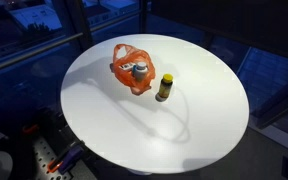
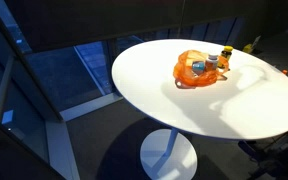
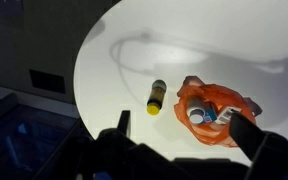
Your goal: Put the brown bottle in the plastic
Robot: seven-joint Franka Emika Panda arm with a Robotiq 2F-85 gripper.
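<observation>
The brown bottle [image 1: 165, 87] with a yellow cap stands upright on the round white table [image 1: 204, 120], just beside the orange plastic bag [image 1: 132, 70]. The bag is open and holds a couple of small containers with pale lids. Both exterior views show the bottle [image 2: 225, 58] and the bag [image 2: 197, 70]. In the wrist view my gripper [image 3: 182, 118] is open and empty, high above the table, with its fingers either side of the bottle [image 3: 157, 97] and the bag [image 3: 219, 110]. The gripper does not show in the exterior views.
The table [image 3: 114, 70] has a curved edge with dark floor and glass panels [image 2: 74, 70] beyond it. Robot base hardware [image 1: 44, 155] sits below the table's edge.
</observation>
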